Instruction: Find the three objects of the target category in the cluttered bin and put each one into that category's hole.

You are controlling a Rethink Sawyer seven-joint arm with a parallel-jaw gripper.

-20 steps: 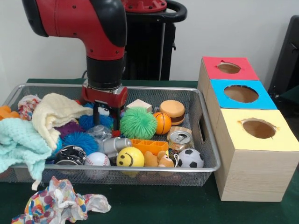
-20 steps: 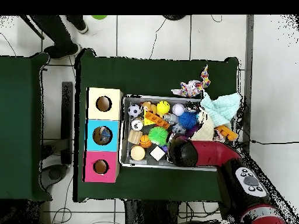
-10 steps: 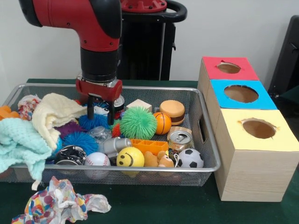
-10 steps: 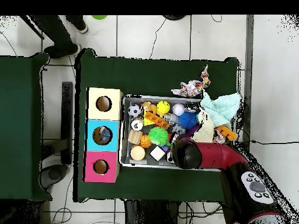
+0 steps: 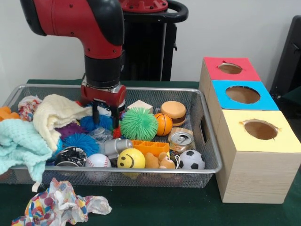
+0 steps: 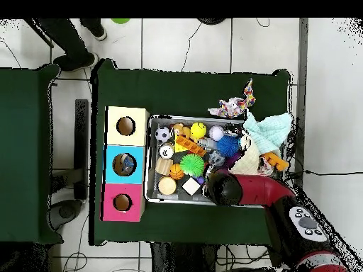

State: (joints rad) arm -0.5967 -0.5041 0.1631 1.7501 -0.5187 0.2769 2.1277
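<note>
Over the far side of the wire basket (image 5: 207, 141) hangs the red arm (image 5: 80, 19), its hand (image 5: 105, 116) lowered among the clutter with the two dark fingers (image 5: 96, 114) spread apart and nothing between them. Directly under the hand lies a blue spiky ball (image 5: 91, 123); a green spiky ball (image 5: 139, 124) sits just beside it at 3 o'clock. At 6 o'clock from the hand, a crumpled piece of clear plastic (image 5: 100, 134) rests between a second blue spiky ball (image 5: 80, 141) and a grey metal bottle (image 5: 116, 147). Nearer the front rim are a yellow smiley ball (image 5: 131, 158), a baseball (image 5: 98, 161), a drink can (image 5: 181, 140) and a small football (image 5: 192, 159). At 3 o'clock from the basket, on the green counter (image 5: 164, 207), stand three wooden boxes; the red-topped box (image 5: 230, 68) with its round hole (image 5: 230, 68) is the farthest. In the overhead view the arm (image 6: 255, 190) covers the basket's (image 6: 150, 159) bottom edge.
</note>
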